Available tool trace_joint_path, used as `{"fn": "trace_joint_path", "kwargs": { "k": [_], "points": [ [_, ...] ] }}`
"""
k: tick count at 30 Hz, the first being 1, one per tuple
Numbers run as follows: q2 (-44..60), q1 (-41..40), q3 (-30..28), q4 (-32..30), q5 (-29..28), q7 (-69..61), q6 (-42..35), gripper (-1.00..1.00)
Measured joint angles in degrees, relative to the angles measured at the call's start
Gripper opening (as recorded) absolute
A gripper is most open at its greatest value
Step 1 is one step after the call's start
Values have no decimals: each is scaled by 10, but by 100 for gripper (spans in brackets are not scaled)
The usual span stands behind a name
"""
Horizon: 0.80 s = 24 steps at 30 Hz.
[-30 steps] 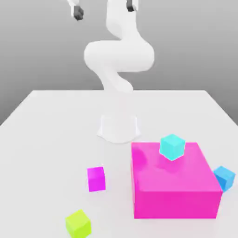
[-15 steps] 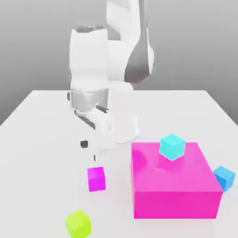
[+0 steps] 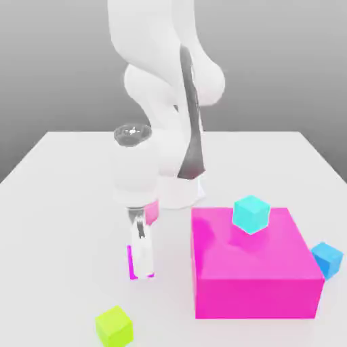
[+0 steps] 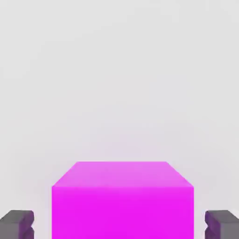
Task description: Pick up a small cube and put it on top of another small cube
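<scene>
Ext. view, lower left of frame: small cube [image 3: 131, 263] sitting on bench [image 3: 61, 237], plain magenta-pink, mostly hidden behind hand [image 3: 142, 270], only slivers showing. Hand view, lower centre: same cube showing flat, sharp-edged faces, w/ one paler; fingers [image 4: 17, 225] standing wide either side, gaps visible, not gripping. Ext. view also showing cyan cube [image 3: 251, 214] resting atop lg. magenta block [image 3: 254, 271], right of centre.

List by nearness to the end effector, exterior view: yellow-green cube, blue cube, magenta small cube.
1. Magenta small cube: right at the end effector.
2. Yellow-green cube: the view's left, near its bottom edge.
3. Blue cube: far right, beyond the big block.
</scene>
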Motion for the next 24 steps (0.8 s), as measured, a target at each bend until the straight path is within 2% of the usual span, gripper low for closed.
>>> {"fn": "trace_joint_path", "kwargs": {
  "k": [4, 10, 13, 18, 24],
  "points": [
    [2, 3, -3, 0, 0, 0, 3, -100],
    [-107, -18, 33, -18, 53, -39, -89, -100],
    [-161, -15, 31, -22, 52, -42, -138, -100],
    [-134, -21, 30, 65, 12, -83, -201, -100],
    [-80, -19, 35, 189, 13, -178, -271, -100]
  ]
}}
